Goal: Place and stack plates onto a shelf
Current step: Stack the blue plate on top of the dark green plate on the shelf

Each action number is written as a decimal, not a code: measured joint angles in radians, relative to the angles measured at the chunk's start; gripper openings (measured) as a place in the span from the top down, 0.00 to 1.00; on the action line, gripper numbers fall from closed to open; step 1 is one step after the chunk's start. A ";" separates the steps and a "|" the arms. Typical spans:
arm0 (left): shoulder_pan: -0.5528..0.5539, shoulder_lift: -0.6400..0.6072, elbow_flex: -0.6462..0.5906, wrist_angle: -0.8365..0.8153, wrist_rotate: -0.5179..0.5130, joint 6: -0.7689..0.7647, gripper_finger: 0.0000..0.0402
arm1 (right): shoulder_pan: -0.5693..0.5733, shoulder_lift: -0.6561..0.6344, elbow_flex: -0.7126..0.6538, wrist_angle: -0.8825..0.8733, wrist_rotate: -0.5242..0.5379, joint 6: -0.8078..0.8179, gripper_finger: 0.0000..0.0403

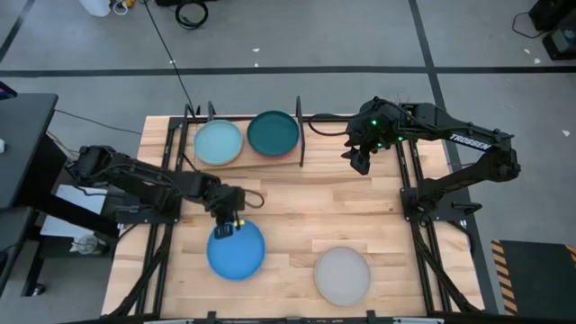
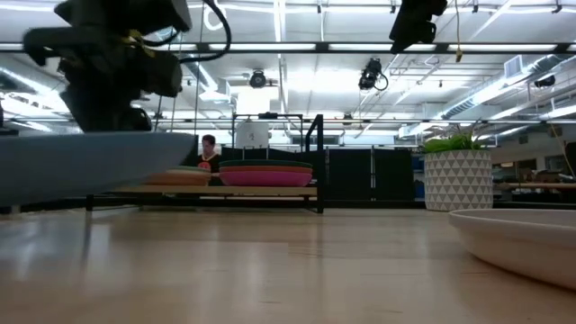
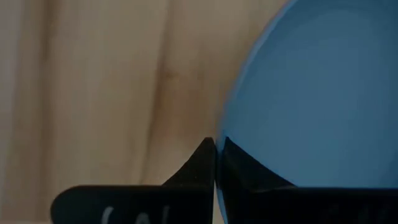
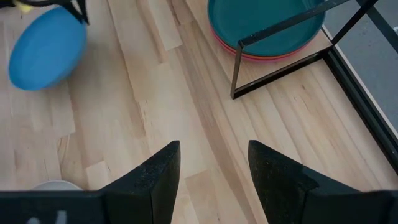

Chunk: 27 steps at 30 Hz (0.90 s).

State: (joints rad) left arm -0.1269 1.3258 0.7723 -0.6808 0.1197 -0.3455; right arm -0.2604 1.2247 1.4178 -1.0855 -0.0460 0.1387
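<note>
- two round matte plates are on or over the bare slatted wooden worktop (image 1: 297, 211) in the lower part of the high view: a blue plate (image 1: 237, 250) held up at lower left and a grey plate (image 1: 342, 274) lying at lower right, well apart.
- left pincer (image 1: 227, 227) sits at the blue plate's upper rim, its dark fingers (image 3: 199, 165) closed tight on that rim; in the low view the plate's edge looks raised off the worktop.
- on the light wooden shelf (image 1: 270, 160) with thin black posts, at upper centre of the high view, a pale teal plate (image 1: 219, 143) tops the left stack and a dark teal plate (image 1: 273, 132) tops the right stack.
- low view shows a magenta plate (image 2: 266, 178) in the right stack.
- right pincer (image 1: 362, 160) hangs in the air to the right of the shelf, fingers spread wide and holding nothing.
</note>
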 joint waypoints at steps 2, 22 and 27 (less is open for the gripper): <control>0.045 0.000 0.000 0.000 0.010 0.027 0.97 | 0.004 0.000 0.000 0.000 0.000 0.003 0.52; 0.410 -0.066 0.077 -0.011 0.081 0.133 0.97 | 0.098 0.000 0.000 0.018 0.033 0.045 0.52; 0.511 -0.066 0.175 -0.029 0.080 0.150 0.97 | 0.127 0.000 0.000 0.018 0.070 0.061 0.52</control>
State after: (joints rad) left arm 0.3841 1.2602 0.9472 -0.7097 0.2002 -0.1958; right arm -0.1329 1.2247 1.4178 -1.0679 0.0238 0.1999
